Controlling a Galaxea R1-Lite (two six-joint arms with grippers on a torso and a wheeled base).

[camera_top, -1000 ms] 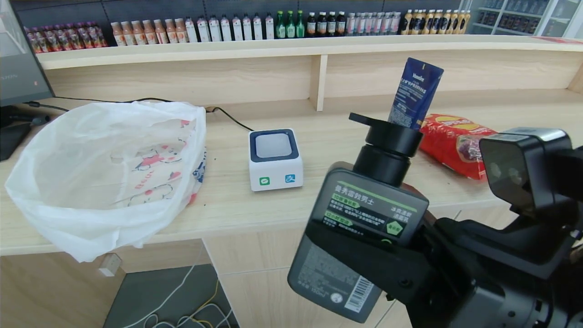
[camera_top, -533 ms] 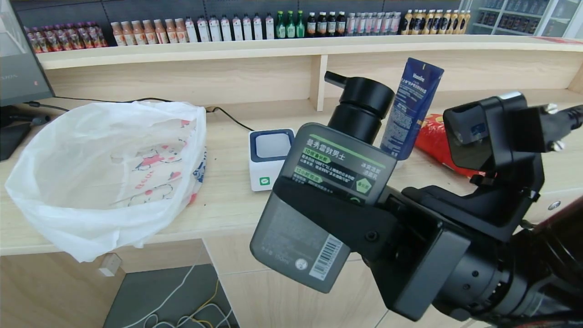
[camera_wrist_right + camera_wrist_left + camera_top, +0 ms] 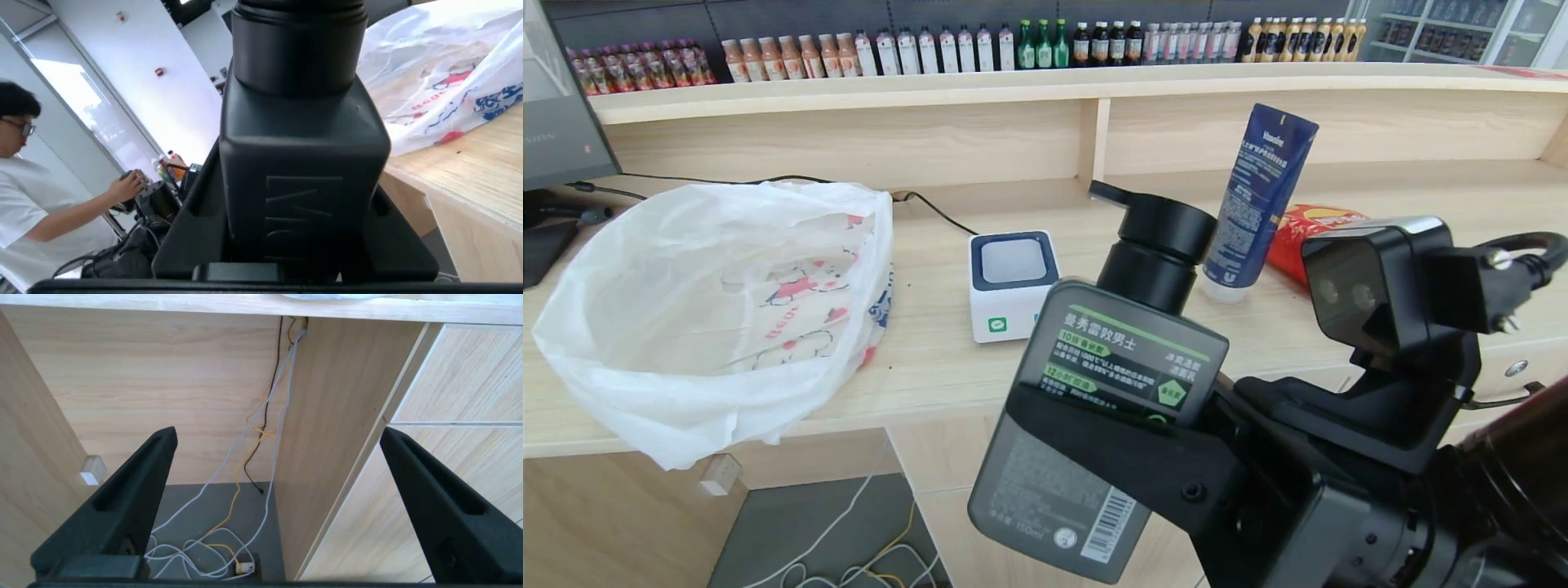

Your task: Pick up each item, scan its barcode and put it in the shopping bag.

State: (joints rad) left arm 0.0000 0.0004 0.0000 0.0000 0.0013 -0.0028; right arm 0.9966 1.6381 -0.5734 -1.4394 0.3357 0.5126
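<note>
My right gripper point(image 3: 1143, 457) is shut on a dark grey pump bottle point(image 3: 1107, 400), held tilted in the air in front of the counter edge, pump head up and barcode label facing me. In the right wrist view the same pump bottle point(image 3: 298, 163) sits clamped between the fingers. The white scanner box point(image 3: 1011, 284) stands on the counter just left of the bottle's top. A white plastic shopping bag point(image 3: 715, 310) lies open at the counter's left. A blue tube point(image 3: 1258, 196) stands upright beside a red snack packet point(image 3: 1311, 229). My left gripper point(image 3: 278, 506) is open below the counter, facing cables.
A monitor point(image 3: 556, 106) stands at the far left. A raised shelf point(image 3: 1045, 90) behind the counter carries several drink bottles. Loose cables point(image 3: 849, 539) lie on the floor under the counter.
The right arm carried the pump bottle up and leftward toward the scanner, then lowered it slightly. The snack packet is now largely hidden behind the wrist.
</note>
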